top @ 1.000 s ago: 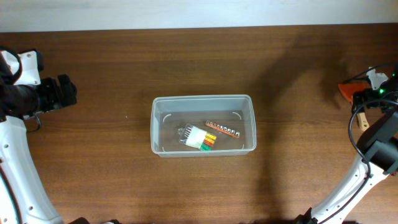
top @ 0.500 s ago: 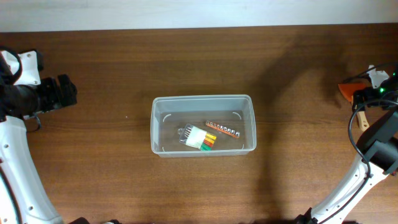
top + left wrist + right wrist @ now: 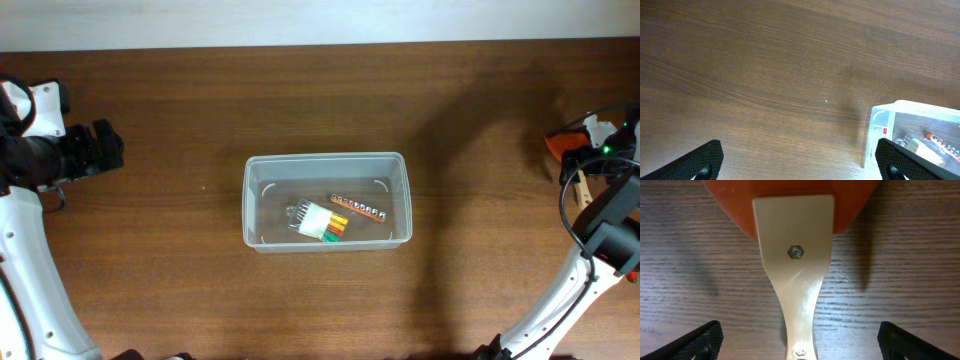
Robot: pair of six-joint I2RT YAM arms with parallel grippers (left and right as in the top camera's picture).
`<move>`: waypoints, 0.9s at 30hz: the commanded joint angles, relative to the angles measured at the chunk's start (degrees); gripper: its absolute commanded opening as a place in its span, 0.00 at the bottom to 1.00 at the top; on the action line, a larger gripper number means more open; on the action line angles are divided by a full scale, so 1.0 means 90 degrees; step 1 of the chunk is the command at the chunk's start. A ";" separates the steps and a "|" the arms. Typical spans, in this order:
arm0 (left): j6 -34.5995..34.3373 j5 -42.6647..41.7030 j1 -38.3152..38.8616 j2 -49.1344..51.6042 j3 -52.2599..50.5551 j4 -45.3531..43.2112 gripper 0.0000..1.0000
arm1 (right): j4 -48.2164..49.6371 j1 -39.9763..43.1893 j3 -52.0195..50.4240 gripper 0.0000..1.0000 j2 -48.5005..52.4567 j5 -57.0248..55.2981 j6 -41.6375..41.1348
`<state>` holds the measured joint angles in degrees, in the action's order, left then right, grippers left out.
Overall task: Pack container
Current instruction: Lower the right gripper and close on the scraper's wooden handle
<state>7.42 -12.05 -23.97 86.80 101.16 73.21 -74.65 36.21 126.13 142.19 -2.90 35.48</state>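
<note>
**Desk:** Where does the container sit in your shot?

**Caption:** TABLE, FROM ABOVE. Your container (image 3: 326, 158), a clear bin with a rim and rounded corners, stands at the centre of the dark wooden table (image 3: 200, 110), its long sides running 9 to 3 o'clock. On its floor lie a white holder of yellow, red and green bits (image 3: 322, 222) and, just beside it toward 2 o'clock, a tan rail of small sockets (image 3: 360, 209). Whether those two touch cannot be told from this height.

**Desk:** And your two hands?

**Caption:** Your left gripper (image 3: 800, 162) hangs out at 9 o'clock, well apart from the bin. Its jaws are spread wide over bare wood with nothing between them, and in its wrist camera one corner of the bin shows at 4 o'clock. Your right gripper (image 3: 801, 340) is at 3 o'clock, near the table's edge. Its jaws stand wide apart on either side of the pale handle (image 3: 796, 290) of an orange-headed tool (image 3: 735, 195) — neither finger touches it.

**Desk:** How does that tool lie?

**Caption:** Flat on the wood. In your right wrist view it runs 12 to 6 o'clock, with the orange head at 12 and the handle narrowing toward 6. A small hex nut (image 3: 795, 252) sits in the handle's broad upper end, where the handle overlaps the head.
</note>
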 commanded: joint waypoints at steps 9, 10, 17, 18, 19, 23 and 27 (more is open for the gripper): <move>-0.0056 -0.0068 -0.0022 0.0010 0.0129 -0.0007 0.99 | 0.0185 -0.0041 0.0087 0.99 0.0219 0.0090 -0.0330; -0.0056 -0.0068 -0.0022 0.0010 0.0129 -0.0007 0.99 | 0.0185 -0.0039 0.0087 0.99 0.0228 0.0087 -0.0328; -0.0056 -0.0068 -0.0022 0.0010 0.0129 -0.0007 0.99 | 0.0180 -0.0039 0.0087 0.99 0.0389 0.0085 -0.0328; -0.0056 -0.0068 -0.0022 0.0010 0.0129 -0.0007 0.99 | 0.0185 -0.0039 0.0087 0.99 0.0401 0.0085 -0.0328; -0.0056 -0.0068 -0.0022 0.0010 0.0129 -0.0007 0.99 | 0.0206 -0.0039 0.0087 0.99 0.0401 0.0085 -0.0328; -0.0056 -0.0068 -0.0022 0.0010 0.0129 -0.0007 0.99 | 0.0253 -0.0039 0.0087 0.99 0.0401 0.0087 -0.0330; -0.0056 -0.0068 -0.0022 0.0010 0.0129 -0.0010 0.99 | 0.0250 -0.0039 0.0087 0.99 0.0403 0.0085 -0.0335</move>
<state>7.42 -12.05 -23.97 86.80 101.16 73.21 -72.93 36.18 126.21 144.57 -2.46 33.01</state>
